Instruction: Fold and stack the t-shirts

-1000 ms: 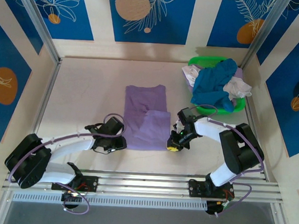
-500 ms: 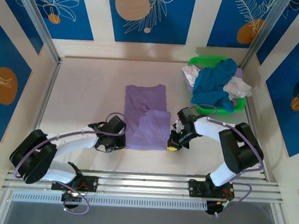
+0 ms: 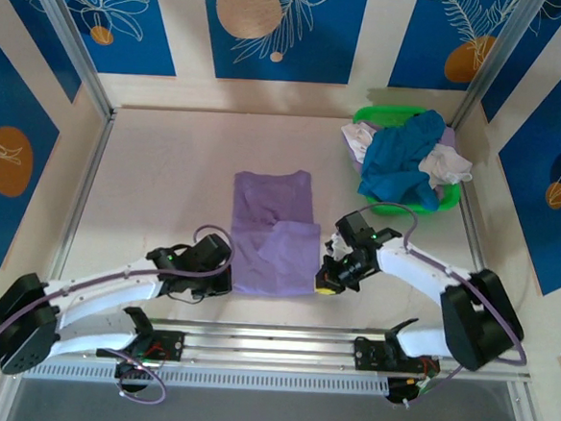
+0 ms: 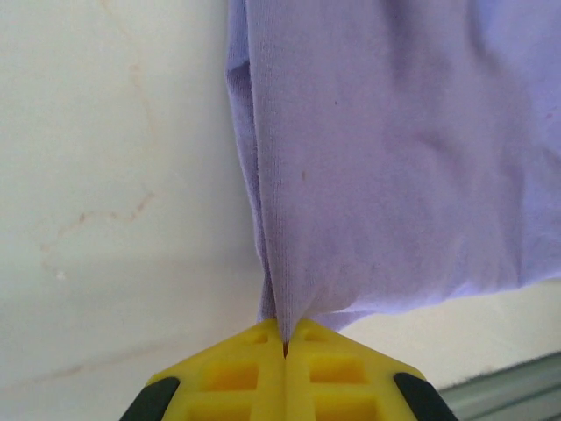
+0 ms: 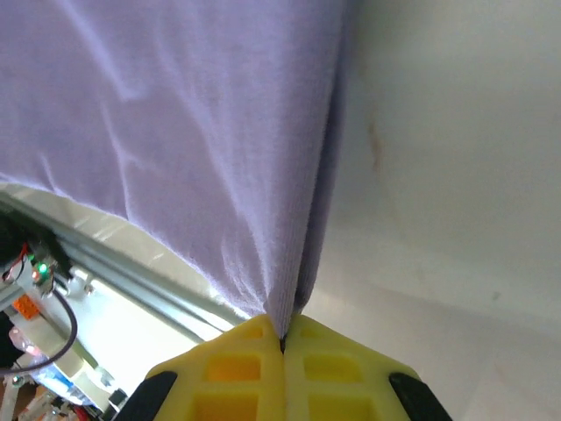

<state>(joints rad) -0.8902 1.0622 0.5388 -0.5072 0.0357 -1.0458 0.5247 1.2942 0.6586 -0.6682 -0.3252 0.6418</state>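
Pinching the lavender t-shirt [image 3: 271, 231] by its two near corners, I have my left gripper [image 4: 285, 340] clamped tight on the left corner. My right gripper [image 5: 282, 333] is clamped tight on the right one, and the cloth fans out from each grip. The shirt lies mid-table, its long axis running from my bases toward the far wall, with a flap folded over its near right part. The teal t-shirt [image 3: 400, 159] is heaped with white t-shirts [image 3: 447, 165] in the green basket [image 3: 382, 114] at far right.
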